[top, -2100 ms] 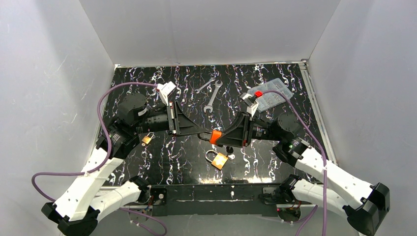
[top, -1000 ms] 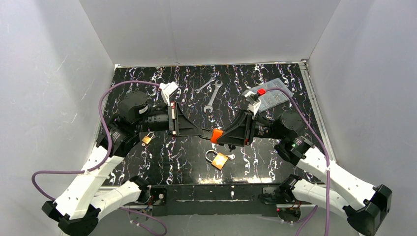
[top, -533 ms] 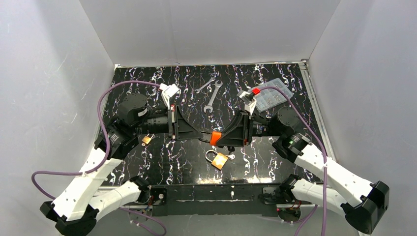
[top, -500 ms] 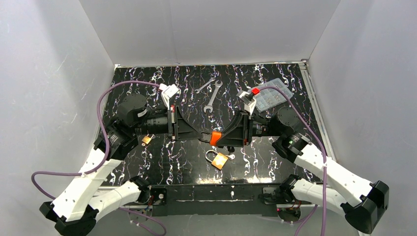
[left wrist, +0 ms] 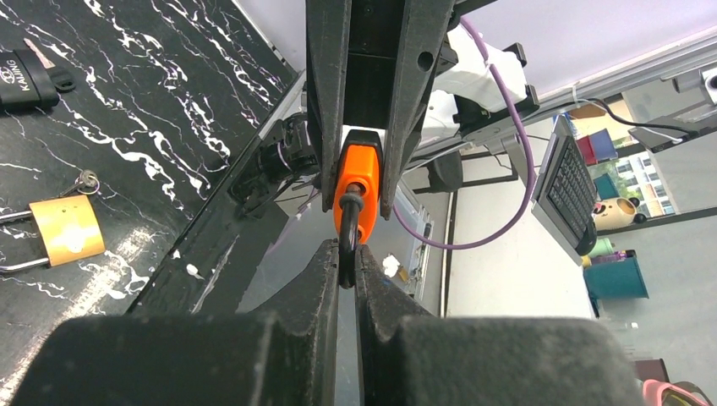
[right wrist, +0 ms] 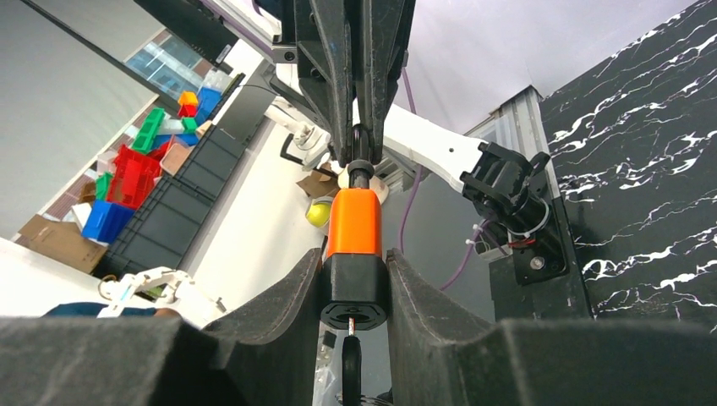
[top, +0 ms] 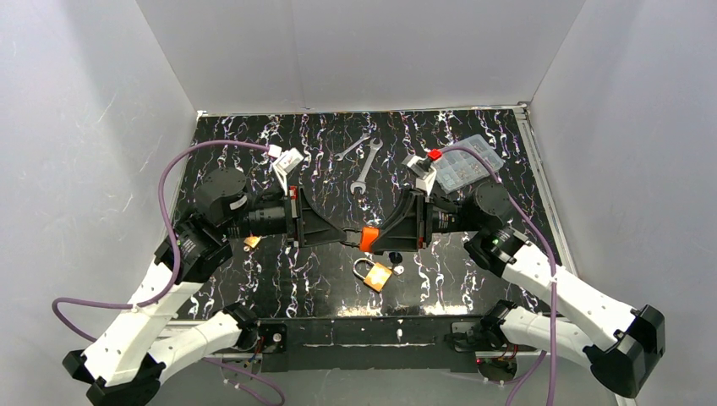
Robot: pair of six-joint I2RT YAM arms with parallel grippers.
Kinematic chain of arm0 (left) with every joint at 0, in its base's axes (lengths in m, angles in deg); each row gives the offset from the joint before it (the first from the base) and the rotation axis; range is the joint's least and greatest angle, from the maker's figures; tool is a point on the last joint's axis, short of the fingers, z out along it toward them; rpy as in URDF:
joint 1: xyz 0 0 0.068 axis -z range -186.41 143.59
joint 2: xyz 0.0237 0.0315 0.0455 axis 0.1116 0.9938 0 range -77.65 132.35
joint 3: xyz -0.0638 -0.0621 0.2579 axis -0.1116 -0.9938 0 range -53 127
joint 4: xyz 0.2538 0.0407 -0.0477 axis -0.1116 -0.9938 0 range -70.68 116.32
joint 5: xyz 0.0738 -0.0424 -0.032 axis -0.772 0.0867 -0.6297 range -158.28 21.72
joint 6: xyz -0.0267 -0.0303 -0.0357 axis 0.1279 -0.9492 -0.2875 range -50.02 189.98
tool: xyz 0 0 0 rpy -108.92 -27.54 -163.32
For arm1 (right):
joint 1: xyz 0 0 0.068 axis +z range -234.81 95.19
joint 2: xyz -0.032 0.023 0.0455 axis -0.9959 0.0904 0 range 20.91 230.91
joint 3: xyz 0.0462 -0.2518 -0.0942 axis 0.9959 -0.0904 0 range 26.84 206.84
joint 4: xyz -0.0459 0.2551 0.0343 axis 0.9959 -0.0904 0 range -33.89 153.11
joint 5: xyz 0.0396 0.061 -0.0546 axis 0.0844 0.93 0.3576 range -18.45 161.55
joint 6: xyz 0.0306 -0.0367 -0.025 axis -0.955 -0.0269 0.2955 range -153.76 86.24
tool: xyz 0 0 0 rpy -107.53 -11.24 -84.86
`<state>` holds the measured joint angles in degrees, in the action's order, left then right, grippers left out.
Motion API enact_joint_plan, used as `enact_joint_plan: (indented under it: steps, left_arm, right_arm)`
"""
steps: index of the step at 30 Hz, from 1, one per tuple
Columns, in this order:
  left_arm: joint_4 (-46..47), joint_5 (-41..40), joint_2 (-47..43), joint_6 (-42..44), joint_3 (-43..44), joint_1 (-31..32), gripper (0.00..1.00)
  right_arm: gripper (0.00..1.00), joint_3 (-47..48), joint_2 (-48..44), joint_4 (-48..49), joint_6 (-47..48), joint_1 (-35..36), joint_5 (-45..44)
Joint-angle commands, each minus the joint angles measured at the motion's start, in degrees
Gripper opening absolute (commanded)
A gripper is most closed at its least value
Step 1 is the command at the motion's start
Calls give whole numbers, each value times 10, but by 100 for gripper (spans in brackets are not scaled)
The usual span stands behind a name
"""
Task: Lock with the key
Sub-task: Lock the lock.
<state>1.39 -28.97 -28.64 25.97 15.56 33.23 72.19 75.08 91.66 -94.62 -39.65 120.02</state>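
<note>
We are holding the orange padlock (top: 369, 238) in the air over the tabletop's (top: 279, 279) middle, the left claw (left wrist: 345, 264) pinching its shackle (left wrist: 347, 227), the right claw (right wrist: 353, 283) clamping its body. If the arms are pulling unevenly, the thin shackle could be slipping free. The right wrist view is showing the black-headed key (left wrist: 30, 66), its silver blade in the keyhole at the bottom of the orange padlock.
</note>
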Motion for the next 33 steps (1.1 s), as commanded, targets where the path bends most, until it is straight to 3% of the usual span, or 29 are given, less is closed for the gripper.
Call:
enact_joint_plan:
  steps: [1,33]
  left_arm:
    - [-8,1,4,13,19,12,0]
    - [-8,-74,26,-5,-8,101,0]
  right_arm:
    - [1,49,6,56,-15,2,4]
    - [1,123,59,-53,35,23,-19]
